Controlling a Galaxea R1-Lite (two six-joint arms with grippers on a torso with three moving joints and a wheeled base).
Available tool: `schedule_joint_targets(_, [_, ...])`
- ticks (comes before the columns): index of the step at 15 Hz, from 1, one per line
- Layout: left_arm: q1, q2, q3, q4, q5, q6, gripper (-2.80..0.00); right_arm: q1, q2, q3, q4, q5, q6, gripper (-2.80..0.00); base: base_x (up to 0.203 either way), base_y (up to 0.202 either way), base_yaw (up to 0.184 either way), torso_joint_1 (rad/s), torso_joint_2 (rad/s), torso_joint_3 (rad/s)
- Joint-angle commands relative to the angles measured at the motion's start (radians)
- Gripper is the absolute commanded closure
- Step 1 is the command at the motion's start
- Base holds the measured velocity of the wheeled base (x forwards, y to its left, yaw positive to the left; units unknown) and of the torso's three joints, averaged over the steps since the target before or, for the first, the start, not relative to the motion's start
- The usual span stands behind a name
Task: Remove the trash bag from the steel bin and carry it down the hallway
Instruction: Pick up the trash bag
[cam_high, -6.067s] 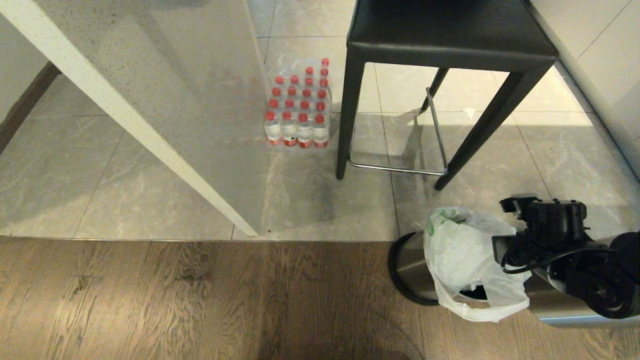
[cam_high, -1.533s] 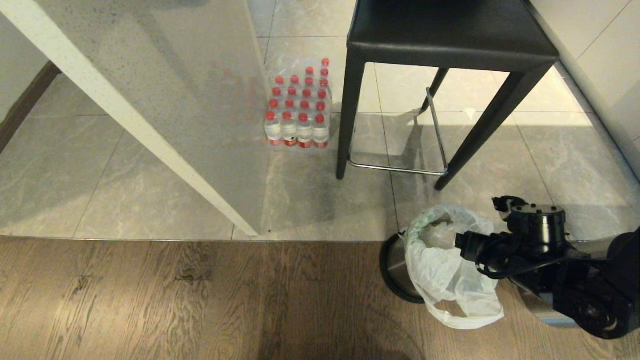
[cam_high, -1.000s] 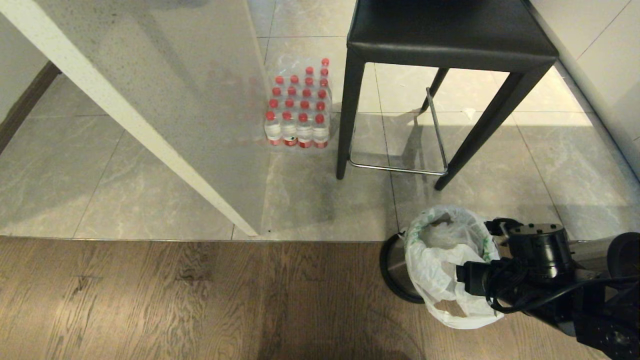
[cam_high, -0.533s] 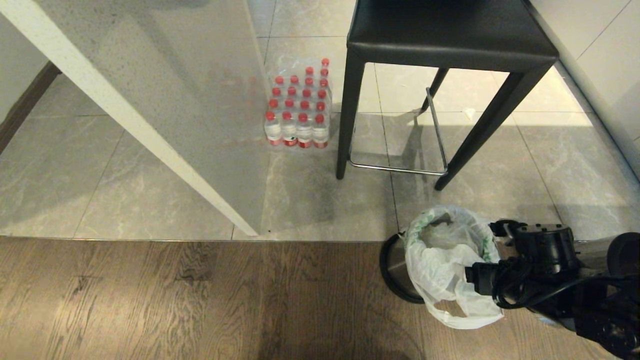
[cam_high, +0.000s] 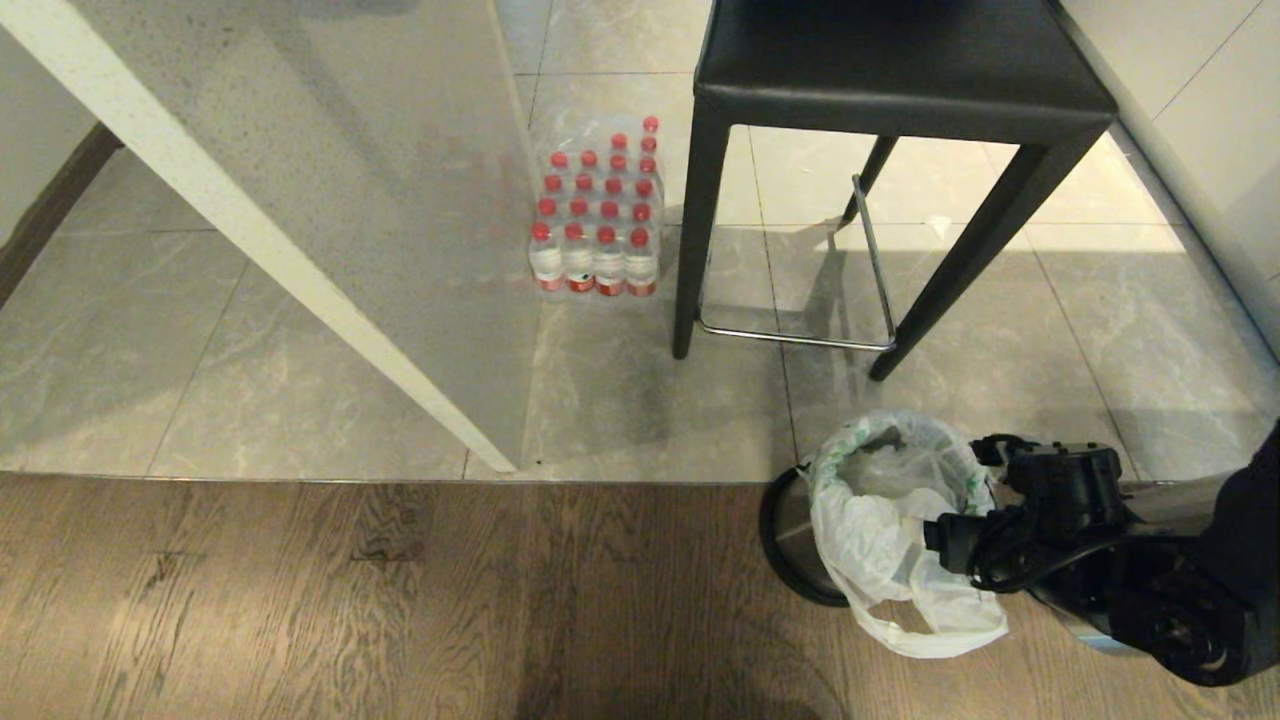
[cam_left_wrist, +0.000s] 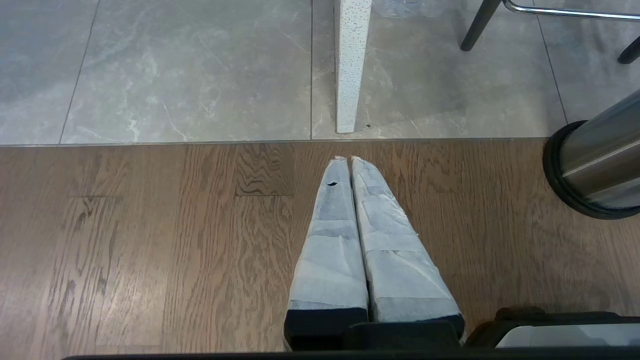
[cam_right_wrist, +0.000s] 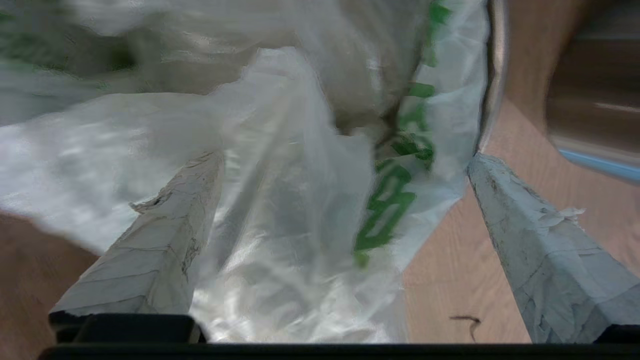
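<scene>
The right end effector (cam_right_wrist: 345, 165) stands spread wide with nothing gripped, the trash bag (cam_high: 885, 540) draped over the steel bin (cam_high: 790, 535) directly between its fingers (left end effector (cam_left_wrist: 350, 162), closed, hangs far left).

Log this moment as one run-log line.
right end effector: open, straddling trash bag | bag: in steel bin | left end effector: shut, parked

A shrink-wrapped pack of red-capped bottles (cam_high: 596, 210) stands just beside a black stool (cam_high: 895, 70).
</scene>
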Motion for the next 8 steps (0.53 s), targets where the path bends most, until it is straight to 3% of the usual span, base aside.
schedule_joint_targets(1, [0.0,0.0,0.0,0.0,0.0,0.0,0.0,-0.003,0.025,-0.004,-0.01,-0.001,0.001,-2.8,0.0,0.0,0.0,0.0,0.0,0.0])
schedule_joint_targets(8, [0.0,0.0,0.0,0.0,0.0,0.0,0.0,-0.003,0.083,-0.059,-0.035,-0.003,-0.001,-2.8,0.0,0.0,0.0,0.0,0.0,0.0])
